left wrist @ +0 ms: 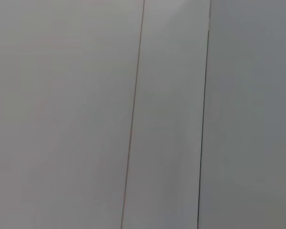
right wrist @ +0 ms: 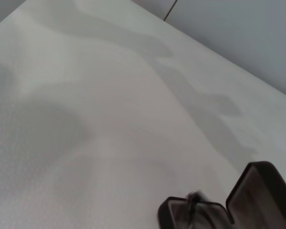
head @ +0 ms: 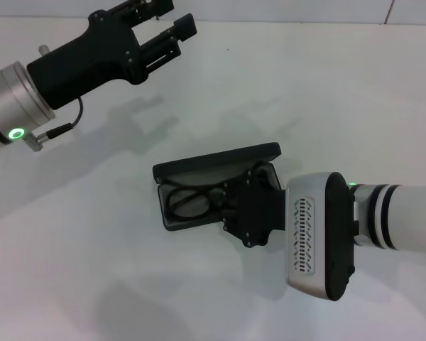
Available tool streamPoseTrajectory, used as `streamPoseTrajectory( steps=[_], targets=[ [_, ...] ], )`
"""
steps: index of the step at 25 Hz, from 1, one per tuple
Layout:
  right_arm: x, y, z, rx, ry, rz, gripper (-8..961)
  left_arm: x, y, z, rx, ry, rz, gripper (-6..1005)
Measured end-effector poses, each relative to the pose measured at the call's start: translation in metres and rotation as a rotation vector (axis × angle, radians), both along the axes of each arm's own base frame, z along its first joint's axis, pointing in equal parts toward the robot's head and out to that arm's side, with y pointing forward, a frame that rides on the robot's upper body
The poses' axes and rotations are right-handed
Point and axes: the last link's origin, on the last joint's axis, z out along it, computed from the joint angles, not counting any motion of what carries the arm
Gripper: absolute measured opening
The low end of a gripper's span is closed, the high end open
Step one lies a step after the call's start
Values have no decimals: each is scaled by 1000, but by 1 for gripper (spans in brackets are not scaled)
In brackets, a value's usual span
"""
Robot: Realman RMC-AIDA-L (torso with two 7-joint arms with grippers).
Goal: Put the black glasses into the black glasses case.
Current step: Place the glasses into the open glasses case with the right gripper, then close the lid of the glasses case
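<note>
The black glasses case (head: pixel 220 162) lies open mid-table, its lid tilted up at the far side. The black glasses (head: pixel 190 199) lie inside its base. My right gripper (head: pixel 231 204) reaches in from the right and sits over the right end of the case base, right by the glasses. The right wrist view shows the raised lid (right wrist: pixel 262 191) and the base with the glasses (right wrist: pixel 194 206) at its edge. My left gripper (head: pixel 172 19) is open and empty, held high at the far left, well away from the case.
The case rests on a white table (head: pixel 92 270) with nothing else on it in view. The left wrist view shows only grey wall panels (left wrist: pixel 171 119).
</note>
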Motion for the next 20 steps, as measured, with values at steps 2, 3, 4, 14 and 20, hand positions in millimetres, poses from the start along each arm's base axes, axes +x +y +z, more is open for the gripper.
streamPoseTrajectory(
  steps=[2,3,4,14,20],
  targets=[
    [0,0,0,4,3,-3,199,-1,0,0,-2,1,2,562],
    [0,1,0,7,5,-5,205,-1,-1,-1,-3,1,2,562],
    [0,1,1,11,7,-9,211,-1,-1,-1,-4,1,2,562],
    [-2,-9,19,-129,61,-52,232,-4,-3,-2,-6,0,14,561],
    [7,-6,69,-284,197,-132,242,-8,-3,-5,-22,33,23,561]
  ],
)
